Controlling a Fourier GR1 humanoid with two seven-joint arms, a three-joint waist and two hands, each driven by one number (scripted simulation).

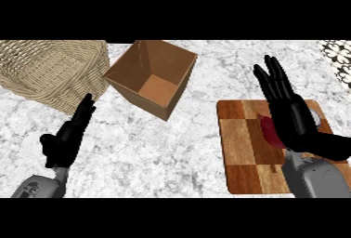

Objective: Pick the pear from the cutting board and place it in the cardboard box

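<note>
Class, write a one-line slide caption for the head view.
Open right hand over red pear on cutting board; cardboard box waits.

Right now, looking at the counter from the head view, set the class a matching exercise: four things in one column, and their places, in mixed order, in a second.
Things:
1. wicker basket
2. cardboard box
3. cutting board
4. left hand

Places:
A. right side of the counter, under the right hand
B. far left corner
C. lower left, fingers straight
D. top middle, beside the basket

Pairs: 1-B, 2-D, 3-A, 4-C
</note>
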